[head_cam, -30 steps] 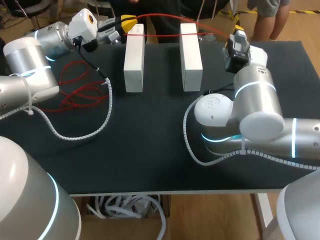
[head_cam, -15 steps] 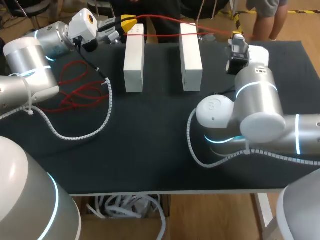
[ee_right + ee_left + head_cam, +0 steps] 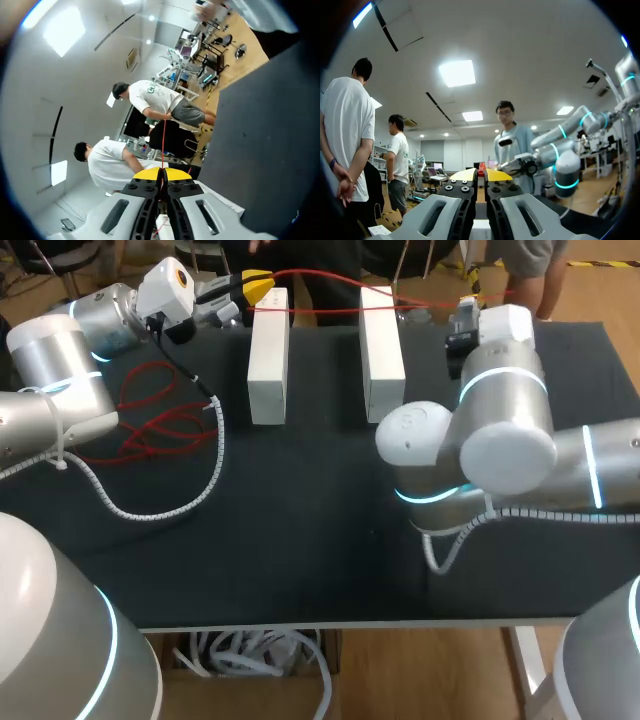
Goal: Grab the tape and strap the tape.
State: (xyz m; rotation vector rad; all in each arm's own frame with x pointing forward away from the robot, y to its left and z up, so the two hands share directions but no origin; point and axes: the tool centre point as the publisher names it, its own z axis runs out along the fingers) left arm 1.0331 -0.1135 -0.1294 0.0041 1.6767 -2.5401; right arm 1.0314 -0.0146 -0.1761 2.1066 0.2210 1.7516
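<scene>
The red tape lies stretched along the desk's far edge, its long axis crossing the far ends of both white blocks, with the left pincer and right pincer each clamped narrow on one end.

Matt black table, smooth white blocks, glossy silver arms

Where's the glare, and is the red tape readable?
Head view: even light, red tape clear against the table. Left wrist view: ceiling panel blown out above the jaws; tape hard to make out. Right wrist view: another bright panel; tape clear ahead of the jaws.
</scene>
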